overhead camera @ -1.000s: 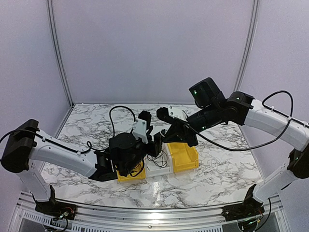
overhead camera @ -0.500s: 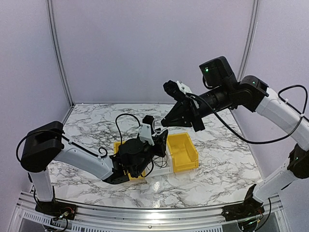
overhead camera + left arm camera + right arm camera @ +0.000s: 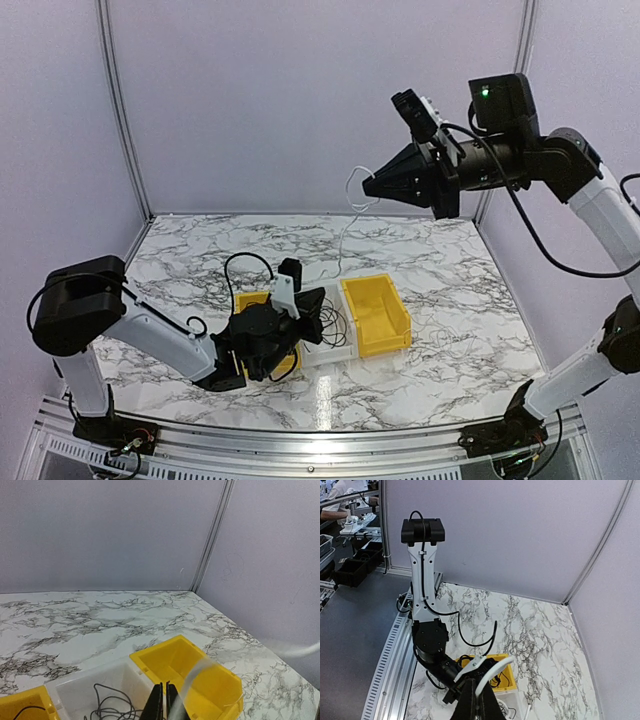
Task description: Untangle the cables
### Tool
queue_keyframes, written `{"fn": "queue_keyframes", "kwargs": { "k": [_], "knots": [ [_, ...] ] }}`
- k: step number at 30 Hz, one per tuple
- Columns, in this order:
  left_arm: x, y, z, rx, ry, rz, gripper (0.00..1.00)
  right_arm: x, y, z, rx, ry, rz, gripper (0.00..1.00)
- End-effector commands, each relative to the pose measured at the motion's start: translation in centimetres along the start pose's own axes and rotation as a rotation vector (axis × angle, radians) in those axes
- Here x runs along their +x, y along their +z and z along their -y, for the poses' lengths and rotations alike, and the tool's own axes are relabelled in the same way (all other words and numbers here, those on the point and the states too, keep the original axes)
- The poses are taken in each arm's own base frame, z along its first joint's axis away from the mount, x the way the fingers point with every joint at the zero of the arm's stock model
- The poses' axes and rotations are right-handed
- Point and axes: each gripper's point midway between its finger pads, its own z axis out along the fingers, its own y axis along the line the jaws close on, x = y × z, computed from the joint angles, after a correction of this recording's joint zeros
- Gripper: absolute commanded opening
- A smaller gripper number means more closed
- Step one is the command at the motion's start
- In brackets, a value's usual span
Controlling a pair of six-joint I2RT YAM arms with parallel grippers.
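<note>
The only marking I can pick out is a small green light (image 3: pixel 485 92) glowing on the black housing at the right arm's wrist. That arm reaches high above the marble table (image 3: pixel 470 300), with its forearm close to level and pointing left. The right gripper (image 3: pixel 368 186) has its jaws pinched on the pale cable (image 3: pixel 341 240). A small loop of the cable sticks out at the fingertips, and the rest hangs down in a thin line toward the row of bins. The left arm lies low and stretched out across the table, its wrist bent over the bins. The left gripper (image 3: pixel 318 298) sits just above the white bin (image 3: pixel 328 356). In its own wrist view the fingers (image 3: pixel 156 702) are pressed together with only a slit between them, and I cannot tell whether a wire is caught there. Three bins stand touching side by side near the front of the table. The left yellow bin (image 3: pixel 250 298) is mostly hidden under the left arm, though a black wire shows in its corner. The white bin in the middle holds the black cables (image 3: pixel 330 325) in a loose tangle. The right yellow bin (image 3: pixel 385 325) has its yellow floor in plain view. From the left wrist, the pale cable crosses in front of that bin as a blurred streak.
</note>
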Motion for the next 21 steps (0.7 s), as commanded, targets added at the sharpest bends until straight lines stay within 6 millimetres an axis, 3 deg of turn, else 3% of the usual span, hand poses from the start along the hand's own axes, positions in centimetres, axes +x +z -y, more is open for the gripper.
{"fn": "queue_keyframes", "kwargs": {
  "k": [1, 5, 8, 9, 10, 12, 15, 18, 21],
  "knots": [
    [-1.4, -2.6, -1.6, 0.003, -0.062, 0.009, 0.0, -3.7, -3.7, 0.4, 0.083, -0.056, 0.087, 0.0],
    [-0.7, -5.3, -4.1, -0.042, -0.048, -0.016, 0.0, -4.5, -4.5, 1.1, 0.119, -0.058, 0.11, 0.0],
    [-1.5, -6.8, -5.3, -0.065, -0.052, -0.006, 0.0, -4.1, -4.1, 1.6, 0.125, -0.042, 0.106, 0.0],
    [-2.2, -7.1, -5.2, -0.057, -0.049, 0.003, 0.02, -3.7, -3.9, 1.8, 0.129, -0.033, 0.101, 0.0],
    [-3.1, -7.4, -4.9, -0.041, -0.041, 0.016, 0.11, -3.2, -3.6, 2.0, 0.135, -0.025, 0.094, 0.0],
    [-5.4, -7.7, -3.7, 0.009, -0.039, 0.05, 0.34, -1.9, -2.9, 2.5, 0.148, -0.004, 0.075, 0.0],
    [-9.5, -8.3, -1.0, 0.091, -0.041, 0.122, 0.52, 0.0, -1.9, 3.1, 0.157, 0.033, 0.055, 0.0],
    [-13.3, -8.7, 2.5, 0.19, -0.019, 0.189, 0.58, 1.9, -0.7, 3.5, 0.15, 0.076, 0.032, 0.0],
    [-15.8, -8.3, 5.6, 0.267, -0.022, 0.224, 0.6, 3.6, 0.4, 3.7, 0.133, 0.118, 0.008, 0.0]
  ]
}}
